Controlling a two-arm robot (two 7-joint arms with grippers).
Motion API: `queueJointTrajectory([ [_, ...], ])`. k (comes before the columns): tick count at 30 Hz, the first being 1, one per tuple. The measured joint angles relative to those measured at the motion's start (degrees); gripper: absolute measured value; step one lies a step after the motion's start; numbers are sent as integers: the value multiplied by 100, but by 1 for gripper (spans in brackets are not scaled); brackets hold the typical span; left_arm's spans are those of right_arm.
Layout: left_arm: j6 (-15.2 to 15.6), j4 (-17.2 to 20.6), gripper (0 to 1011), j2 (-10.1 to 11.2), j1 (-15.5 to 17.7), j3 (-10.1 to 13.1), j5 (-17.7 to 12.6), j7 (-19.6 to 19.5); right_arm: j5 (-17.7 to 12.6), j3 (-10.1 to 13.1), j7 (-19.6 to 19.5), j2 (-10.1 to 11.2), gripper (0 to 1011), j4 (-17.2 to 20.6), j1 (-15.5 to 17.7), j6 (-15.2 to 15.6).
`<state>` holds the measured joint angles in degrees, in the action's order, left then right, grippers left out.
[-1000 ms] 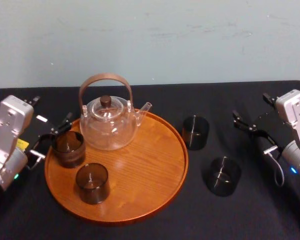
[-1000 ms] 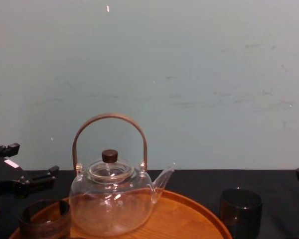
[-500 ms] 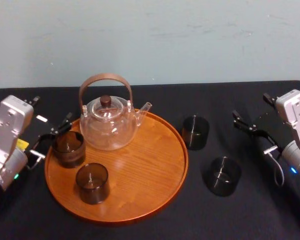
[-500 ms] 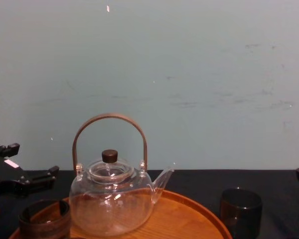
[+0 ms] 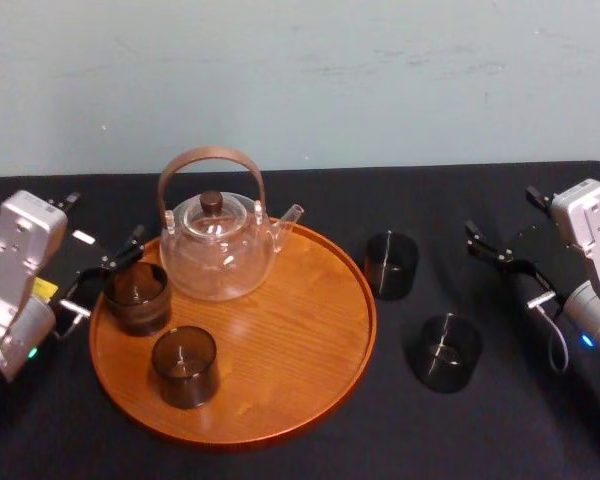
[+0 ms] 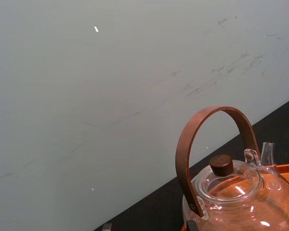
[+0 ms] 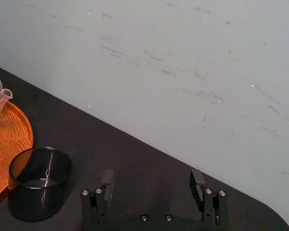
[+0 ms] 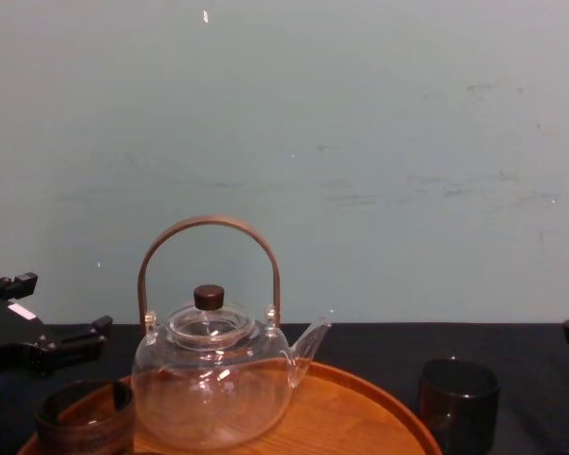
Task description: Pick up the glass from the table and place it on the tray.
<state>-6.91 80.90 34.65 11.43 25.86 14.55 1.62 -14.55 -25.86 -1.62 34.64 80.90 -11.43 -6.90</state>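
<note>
The black-covered table (image 5: 500,430) holds a round wooden tray (image 5: 300,330) just beside the left gripper (image 5: 102,278) and its fingers. One dark glass (image 5: 391,265) and another glass (image 5: 448,352) stand between that tray and the fingers of the right gripper (image 5: 500,265).

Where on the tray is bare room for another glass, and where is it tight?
Bare: the right half of the round orange-brown wooden tray, between the clear glass teapot behind and the near dark smoked glass. Crowded: its left edge, where another dark glass stands by the open left gripper. The open right gripper hovers far right.
</note>
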Motion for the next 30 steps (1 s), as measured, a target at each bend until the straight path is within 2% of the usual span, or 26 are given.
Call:
queueJointTrajectory([
  [6, 0, 0, 1001, 0, 0, 0, 0, 0, -10, 65, 57, -15, 1010, 35, 32, 12],
  [14, 0, 0, 1001, 0, 0, 0, 0, 0, -150, 276, 227, 39, 1009, 309, 219, 196],
  [22, 0, 0, 1001, 0, 0, 0, 0, 0, -424, 579, 456, 254, 1010, 818, 561, 516],
  [30, 0, 0, 1001, 0, 0, 0, 0, 0, -676, 894, 733, 582, 1010, 1405, 1052, 884],
])
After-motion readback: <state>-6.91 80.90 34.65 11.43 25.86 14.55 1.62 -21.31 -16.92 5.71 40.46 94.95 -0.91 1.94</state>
